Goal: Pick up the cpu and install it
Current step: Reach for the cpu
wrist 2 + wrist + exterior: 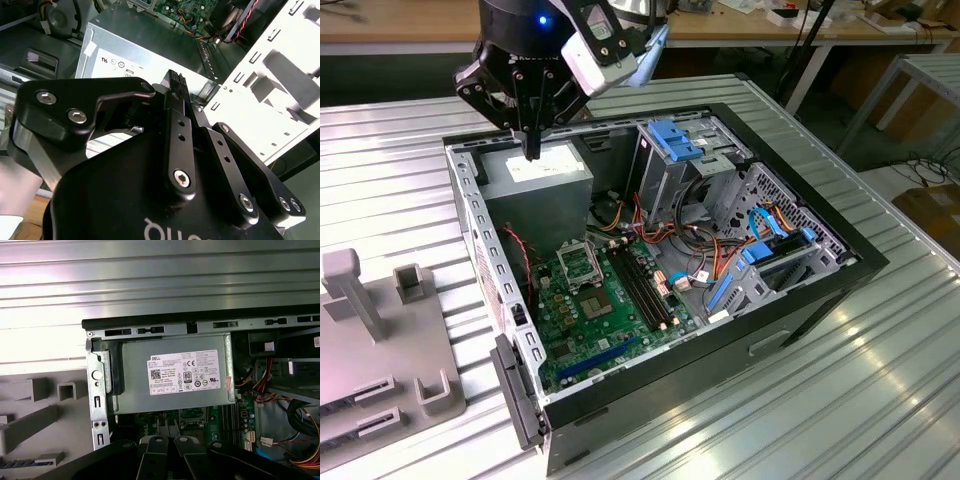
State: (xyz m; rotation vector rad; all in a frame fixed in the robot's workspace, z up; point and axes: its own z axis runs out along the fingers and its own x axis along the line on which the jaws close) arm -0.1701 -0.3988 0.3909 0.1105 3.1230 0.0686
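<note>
My gripper [532, 150] hangs over the open computer case [840, 262], just above the grey power supply [538, 178] at the case's far corner. Its two black fingers [172, 107] meet at the tip, and I see nothing between them. Inside the case lies the green motherboard [595, 325], with the black, metal-framed socket [578, 266] below the gripper and nearer the camera. The first wrist view shows the socket [192, 414] past the power supply's labelled face [175, 375]. The cpu is out of view.
A grey fixture [380, 330] with posts and slots lies on the ribbed metal table [880, 400] at the exterior view's left. Blue-handled drive cages [675, 140], bundles of coloured cables [720, 250] and black memory slots [642, 285] crowd the case's right half.
</note>
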